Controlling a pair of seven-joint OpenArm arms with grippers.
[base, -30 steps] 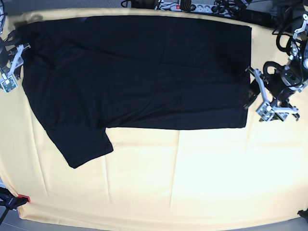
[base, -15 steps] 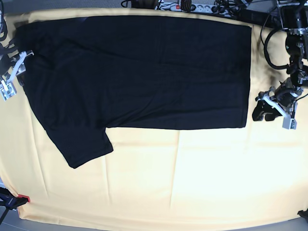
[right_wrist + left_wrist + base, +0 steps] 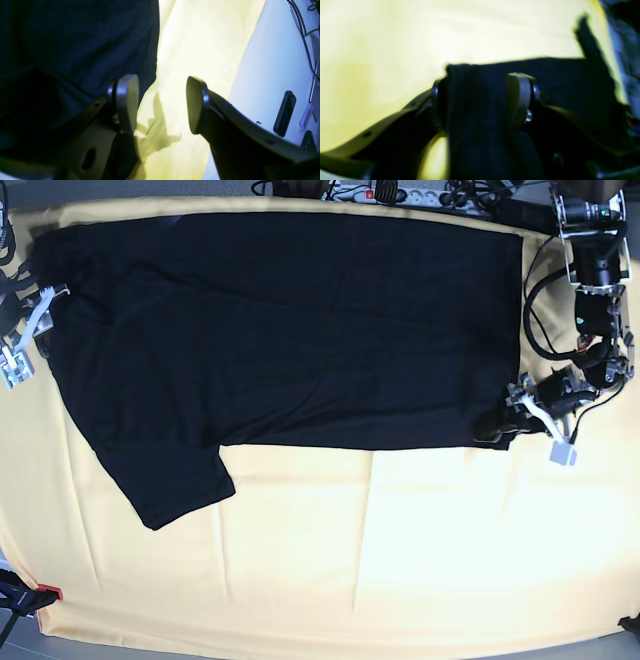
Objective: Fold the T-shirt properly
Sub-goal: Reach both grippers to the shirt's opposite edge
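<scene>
The black T-shirt (image 3: 290,330) lies flat, plain side up, on the pale yellow cloth (image 3: 400,560), with one sleeve sticking out at the lower left. My left gripper (image 3: 497,425) is at the shirt's lower right corner. In the left wrist view it (image 3: 480,100) is open, with the black shirt (image 3: 475,130) below its fingers. My right gripper (image 3: 28,330) is at the shirt's left edge. In the right wrist view it (image 3: 162,102) is open and empty, with one finger (image 3: 126,100) over the shirt's edge (image 3: 75,37) and the other over yellow cloth.
A power strip and cables (image 3: 400,192) lie along the back edge. A red-tipped clamp (image 3: 45,592) sits at the front left corner. Bare white table (image 3: 270,62) with a small black object (image 3: 285,113) lies beyond the cloth's left edge.
My left gripper has swung in from beside the shirt to its lower right corner, and is still above the cloth. My right gripper has hardly moved.
</scene>
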